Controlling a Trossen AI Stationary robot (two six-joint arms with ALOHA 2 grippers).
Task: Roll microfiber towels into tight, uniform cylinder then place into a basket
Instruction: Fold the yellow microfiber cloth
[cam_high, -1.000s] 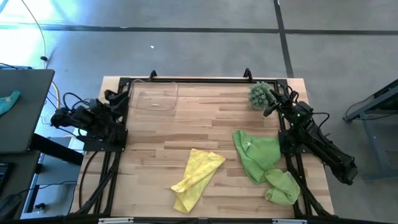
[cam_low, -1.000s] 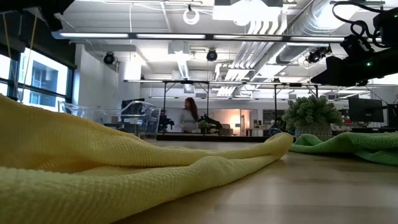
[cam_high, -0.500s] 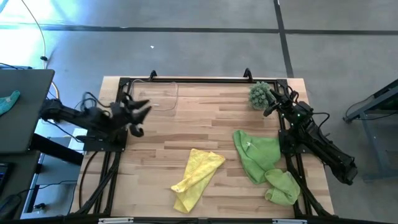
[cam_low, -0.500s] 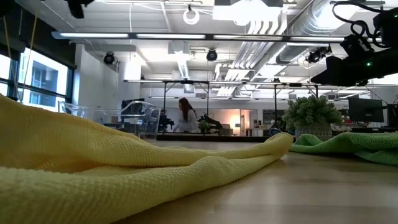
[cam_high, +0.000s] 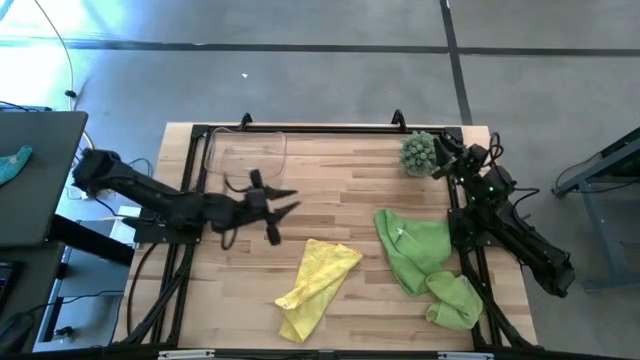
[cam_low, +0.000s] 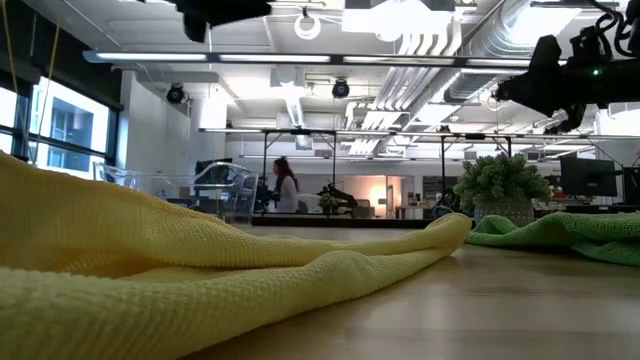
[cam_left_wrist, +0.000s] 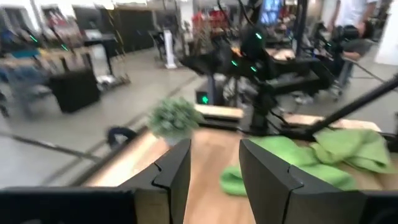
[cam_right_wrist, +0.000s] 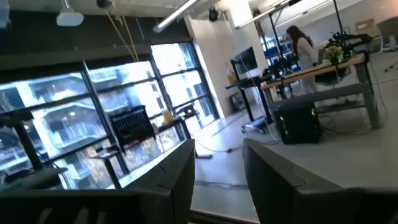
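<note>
Left gripper (cam_high: 275, 207) poised over the table, jaws parted, nothing held

The yellow towel (cam_high: 312, 283) lies crumpled just ahead of and below its fingertips, the green towels (cam_high: 418, 250) farther beyond, the clear basket (cam_high: 247, 156) behind it; the cloth looks light, limp and easily bunched, so pinching a flat corner seems best; the right gripper (cam_high: 452, 150) waits by the plant (cam_high: 417, 152), parted, empty.

A spiky green plant (cam_high: 417, 152) stands at the table's (cam_high: 330, 215) far corner.
</note>
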